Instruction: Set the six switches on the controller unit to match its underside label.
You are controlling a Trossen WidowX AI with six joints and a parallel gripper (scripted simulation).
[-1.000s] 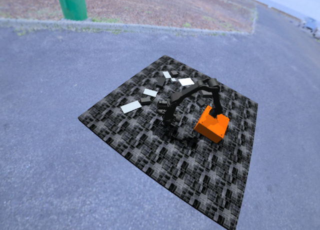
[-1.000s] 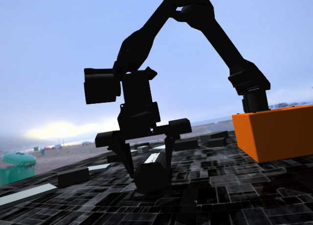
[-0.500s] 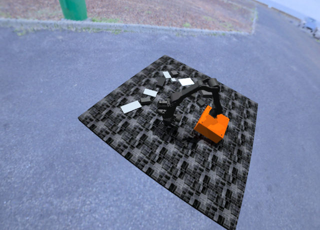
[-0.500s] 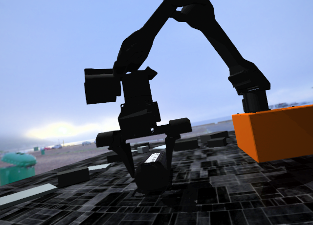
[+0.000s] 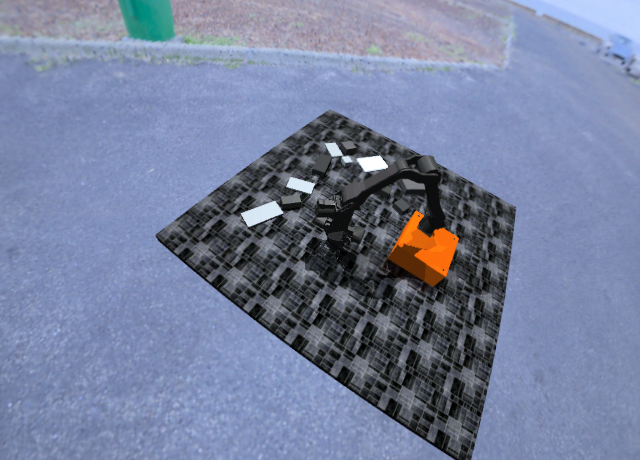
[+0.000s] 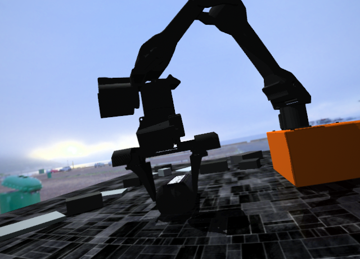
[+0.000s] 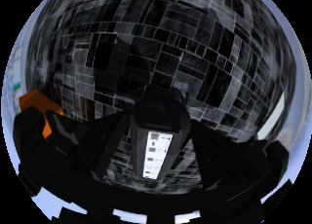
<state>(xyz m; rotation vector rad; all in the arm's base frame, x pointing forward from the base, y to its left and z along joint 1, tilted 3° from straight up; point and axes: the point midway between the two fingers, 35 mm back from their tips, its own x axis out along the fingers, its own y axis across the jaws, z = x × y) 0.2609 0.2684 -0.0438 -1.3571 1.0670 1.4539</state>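
Note:
The dark controller unit [image 6: 174, 200] [image 7: 160, 110] rests on the patterned bench with its white label [image 6: 176, 179] [image 7: 154, 157] facing up. The label shows a row of small dark and pale squares with numbers, too small to read surely. The rocker switches are hidden. My gripper [image 6: 175, 196] [image 7: 162, 118] points down over the unit, one finger on each side. Both fingertips appear to touch its sides, so it looks shut on the unit. In the top view the unit is lost in the dark below the gripper.
The orange base block [image 5: 439, 248] [image 6: 322, 154] [image 7: 41, 103] stands under the arm. Pale flat plates [image 5: 262, 214] [image 6: 31, 222] and dark blocks [image 5: 291, 201] [image 6: 84, 202] lie around the work area. A small pale block [image 5: 346, 160] [image 6: 165, 171] lies farther back.

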